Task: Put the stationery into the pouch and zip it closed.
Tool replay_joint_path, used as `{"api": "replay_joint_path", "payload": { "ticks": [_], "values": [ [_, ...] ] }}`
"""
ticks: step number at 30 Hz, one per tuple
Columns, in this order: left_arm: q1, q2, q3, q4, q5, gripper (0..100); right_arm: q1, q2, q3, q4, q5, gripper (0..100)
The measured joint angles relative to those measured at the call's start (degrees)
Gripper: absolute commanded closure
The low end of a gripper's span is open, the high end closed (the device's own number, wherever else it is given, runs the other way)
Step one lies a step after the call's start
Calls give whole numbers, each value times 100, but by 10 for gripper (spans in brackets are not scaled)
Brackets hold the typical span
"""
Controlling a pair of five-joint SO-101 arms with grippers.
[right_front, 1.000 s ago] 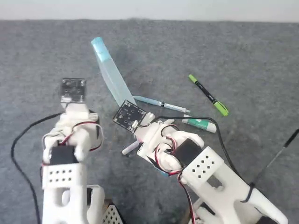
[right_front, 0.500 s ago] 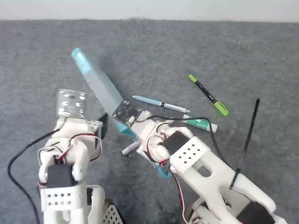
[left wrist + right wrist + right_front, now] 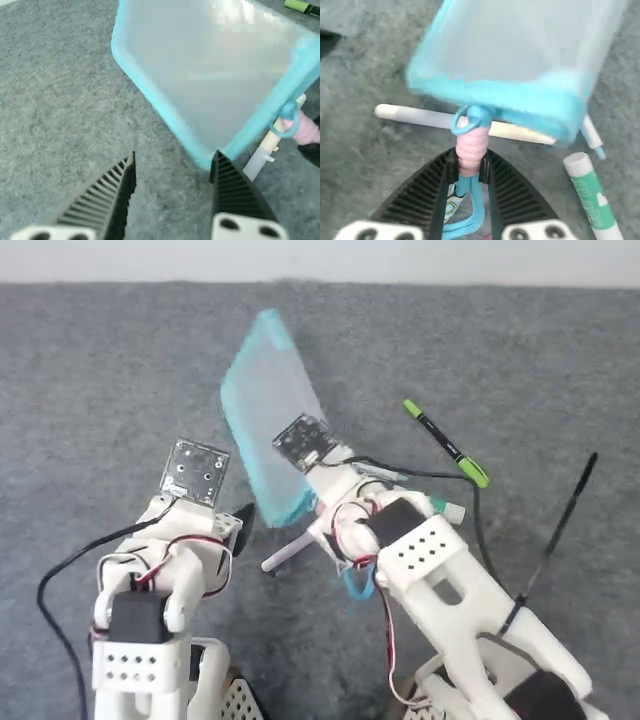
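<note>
Pouch [image 3: 265,415], lifted clear of the bench [image 3: 100,370], hangs by its pink zip pull [image 3: 469,142], pinched in the closed fingers of the right gripper [image 3: 470,154]. Fingers of the left gripper [image 3: 174,159] stand apart, one tip near the pouch's turquoise corner. A white pen [image 3: 415,116] lies underneath.

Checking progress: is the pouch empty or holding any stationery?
Seemingly empty: nothing shows through the clear pouch; the green marker, glue stick and white pen lie outside it.

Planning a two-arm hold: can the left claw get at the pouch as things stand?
Probably yes. The left claw is open, with the pouch's teal corner just ahead of its fingertips and nothing between them. The right claw grips the pink pull farther along that edge.
</note>
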Motion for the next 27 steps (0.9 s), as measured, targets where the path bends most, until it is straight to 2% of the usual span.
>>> {"api": "replay_joint_path", "payload": {
  "ticks": [5,9,13,17,22,27],
  "values": [
    [0,0,-9,26,-158,766,-431,0,105,-62,352,993],
    [-123,0,-9,-44,-176,766,-475,0,176,-105,369,993],
    [-835,-18,220,-879,-79,766,-316,0,105,158,369,993],
    [-914,132,747,-1925,237,767,-88,-246,-290,800,369,993],
    [-914,1231,756,-2681,352,767,316,-967,-1055,1653,369,993],
    [-651,2708,457,-2936,563,767,387,-1134,-1978,2031,369,993]
  ]
}}
